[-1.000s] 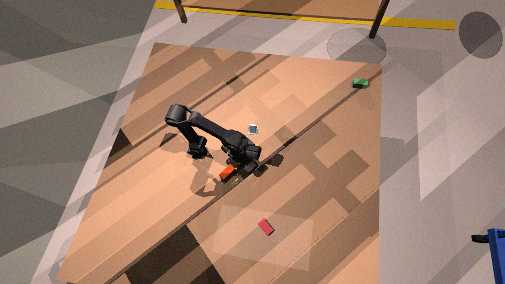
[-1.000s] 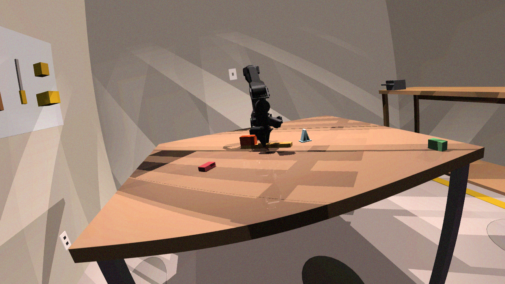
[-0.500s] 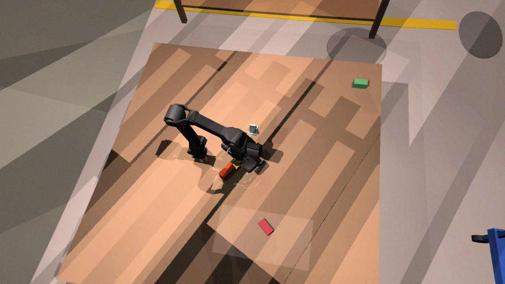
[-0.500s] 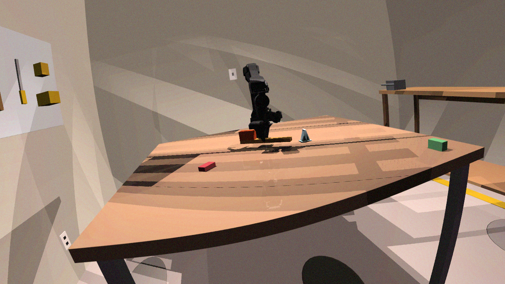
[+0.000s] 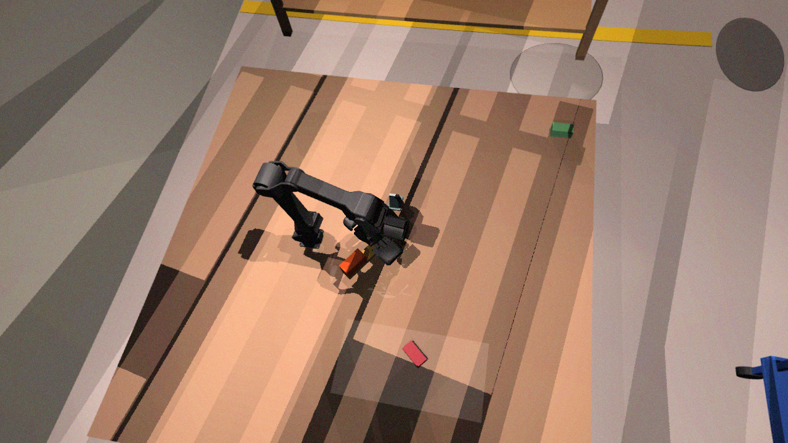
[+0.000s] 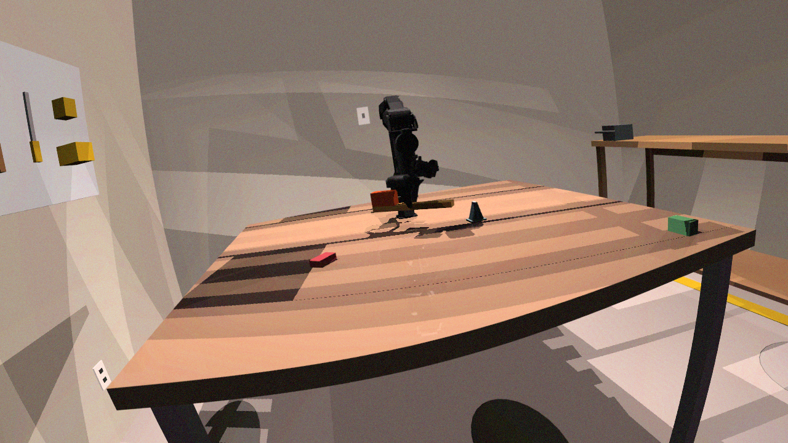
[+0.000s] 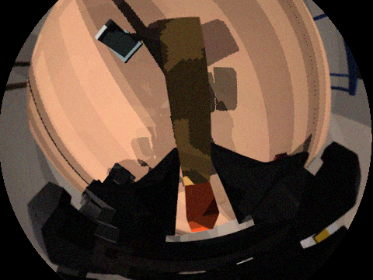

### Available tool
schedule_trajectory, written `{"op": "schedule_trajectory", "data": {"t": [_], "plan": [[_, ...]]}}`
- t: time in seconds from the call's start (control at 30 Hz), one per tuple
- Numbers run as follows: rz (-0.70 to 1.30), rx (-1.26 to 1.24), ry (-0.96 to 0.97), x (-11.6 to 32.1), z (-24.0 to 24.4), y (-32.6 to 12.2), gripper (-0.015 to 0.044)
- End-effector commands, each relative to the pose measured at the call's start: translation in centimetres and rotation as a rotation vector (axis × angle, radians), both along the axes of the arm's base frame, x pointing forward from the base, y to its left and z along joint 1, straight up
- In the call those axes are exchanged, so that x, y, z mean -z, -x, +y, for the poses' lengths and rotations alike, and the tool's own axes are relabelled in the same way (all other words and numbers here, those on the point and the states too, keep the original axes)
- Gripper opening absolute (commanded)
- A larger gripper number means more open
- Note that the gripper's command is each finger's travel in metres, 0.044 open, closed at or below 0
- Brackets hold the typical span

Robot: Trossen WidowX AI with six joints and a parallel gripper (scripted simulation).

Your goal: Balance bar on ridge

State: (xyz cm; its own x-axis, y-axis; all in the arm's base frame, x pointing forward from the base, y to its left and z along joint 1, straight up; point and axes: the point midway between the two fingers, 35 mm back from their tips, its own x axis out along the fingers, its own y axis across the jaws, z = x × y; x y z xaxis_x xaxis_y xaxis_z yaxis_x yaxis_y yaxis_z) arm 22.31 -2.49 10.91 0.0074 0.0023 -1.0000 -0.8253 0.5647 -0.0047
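The tool (image 5: 374,254) (image 6: 409,205) (image 7: 194,148) is gripping the yellow bar (image 5: 367,253) (image 6: 439,203) (image 7: 188,101), its fingers standing partly apart because the bar's width is filling the space between them. The bar is hanging just above the counter (image 5: 264,330) (image 6: 441,308) (image 7: 97,117), apart from its own shadow, and is looking close to level in the exterior view. An orange block (image 5: 351,263) (image 6: 383,199) (image 7: 200,204) is sitting on one end, probably as a weight, which would be why the tool is holding nearer that end than the bare one: the balance point is likely lying off the middle, toward the block.

The small grey-blue ridge (image 5: 395,201) (image 6: 475,213) (image 7: 121,42) is standing upright on the counter, near the bar's bare end but not under it, its narrow edge facing up to serve as a pivot. The next move is probably calling for more height, then a shift over that edge, with the heavy end's balance point landing on it. Releasing off that point would risk tipping the block end down.
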Motion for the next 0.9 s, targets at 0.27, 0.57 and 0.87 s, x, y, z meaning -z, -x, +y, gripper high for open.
{"op": "schedule_trajectory", "data": {"t": [0.27,0.57,0.87], "plan": [[-0.012,-0.003,0.004,-3.1,0.0,0.3,0.0],[-0.012,-0.035,0.004,-4.1,0.8,-0.1,0.0],[-0.013,-0.118,0.003,-4.4,3.2,-1.6,0.0]]}}
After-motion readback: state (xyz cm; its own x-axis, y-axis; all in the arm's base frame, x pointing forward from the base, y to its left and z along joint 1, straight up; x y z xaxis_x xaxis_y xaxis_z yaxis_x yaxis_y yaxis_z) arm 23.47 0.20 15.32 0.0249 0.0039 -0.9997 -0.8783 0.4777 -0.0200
